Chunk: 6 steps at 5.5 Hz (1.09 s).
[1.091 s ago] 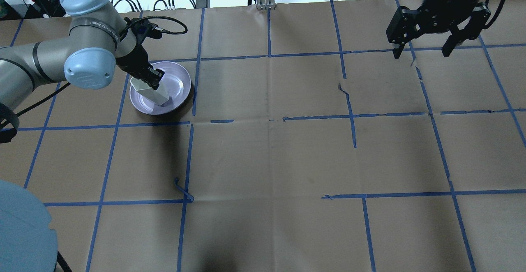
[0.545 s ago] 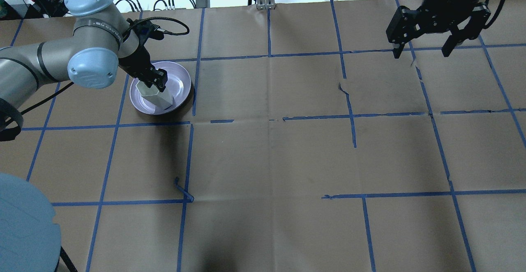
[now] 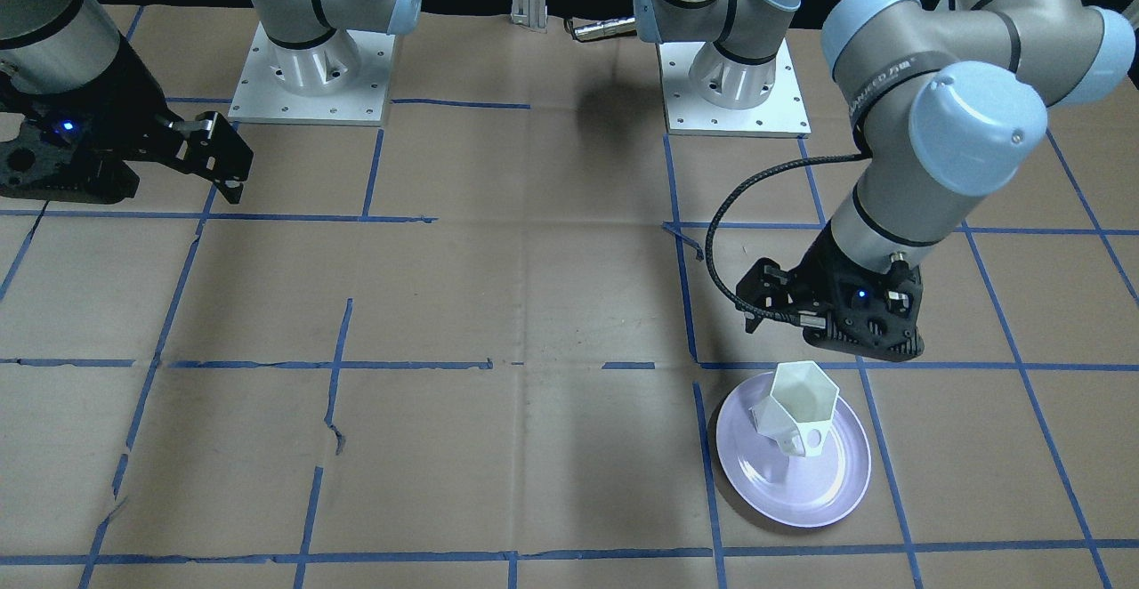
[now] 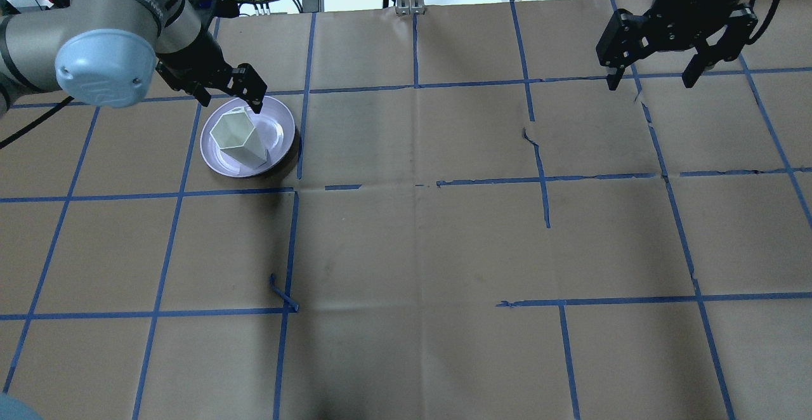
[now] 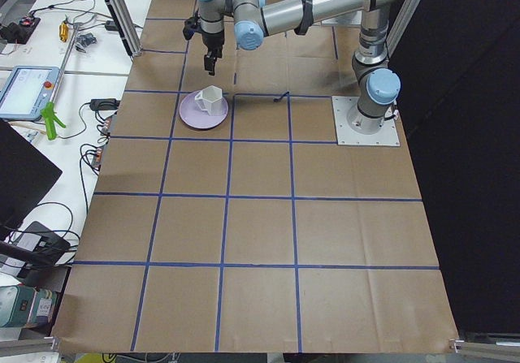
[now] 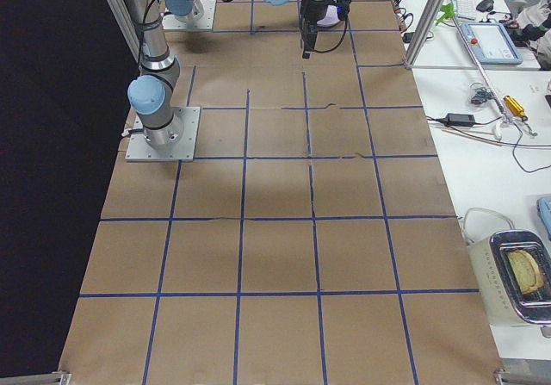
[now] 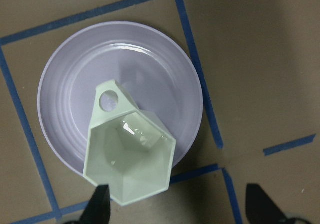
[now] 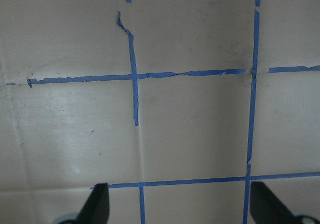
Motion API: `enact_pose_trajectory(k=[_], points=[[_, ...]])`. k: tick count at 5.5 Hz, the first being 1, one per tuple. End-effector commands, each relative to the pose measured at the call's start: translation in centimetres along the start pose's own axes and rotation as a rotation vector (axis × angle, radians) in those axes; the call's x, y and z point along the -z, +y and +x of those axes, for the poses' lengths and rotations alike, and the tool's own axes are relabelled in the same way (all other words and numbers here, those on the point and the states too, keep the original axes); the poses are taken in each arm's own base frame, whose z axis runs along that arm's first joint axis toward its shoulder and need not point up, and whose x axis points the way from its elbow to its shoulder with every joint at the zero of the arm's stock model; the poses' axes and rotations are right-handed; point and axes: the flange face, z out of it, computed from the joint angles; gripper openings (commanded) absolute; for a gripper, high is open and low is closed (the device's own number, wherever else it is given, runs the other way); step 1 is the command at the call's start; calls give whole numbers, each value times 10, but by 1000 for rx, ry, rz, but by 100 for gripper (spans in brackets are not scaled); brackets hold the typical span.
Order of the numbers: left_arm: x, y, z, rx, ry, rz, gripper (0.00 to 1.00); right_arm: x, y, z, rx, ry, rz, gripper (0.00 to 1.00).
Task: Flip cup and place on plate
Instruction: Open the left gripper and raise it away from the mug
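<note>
The white faceted cup (image 4: pixel 238 137) stands upright, mouth up, on the pale lavender plate (image 4: pixel 283 129) at the table's far left. It also shows in the front view (image 3: pixel 798 404) on the plate (image 3: pixel 801 493), handle toward the camera. In the left wrist view the cup (image 7: pixel 132 154) sits on the plate (image 7: pixel 165 68) near its lower edge. My left gripper (image 4: pixel 230 99) is open and empty, raised above and just behind the cup, not touching it. My right gripper (image 4: pixel 650 82) is open and empty, high over the far right of the table.
Brown paper with blue tape grid lines covers the table (image 4: pixel 419 236). Loose curls of tape stick up near the front left (image 4: pixel 282 293) and centre right (image 4: pixel 530 137). Both arm bases (image 3: pixel 307 82) stand at the robot's edge. Cables lie beyond the far edge.
My left gripper has opened, let go of the cup, and risen back away from it. The cup stays upright on the plate. The right arm has not moved.
</note>
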Motion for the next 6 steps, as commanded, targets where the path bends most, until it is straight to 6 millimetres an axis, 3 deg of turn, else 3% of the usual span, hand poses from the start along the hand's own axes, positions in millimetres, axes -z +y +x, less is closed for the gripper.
enact_pose_trajectory(k=[1, 2, 4, 6], points=[[77, 27, 61, 62, 3, -24, 98, 0, 0, 0, 0, 0, 0, 100], [99, 45, 72, 64, 5, -6, 98, 0, 0, 0, 0, 0, 0, 100], [111, 70, 69, 88, 2, -36, 98, 0, 0, 0, 0, 0, 0, 100], [117, 75, 67, 133, 4, -14, 98, 0, 0, 0, 0, 0, 0, 100]])
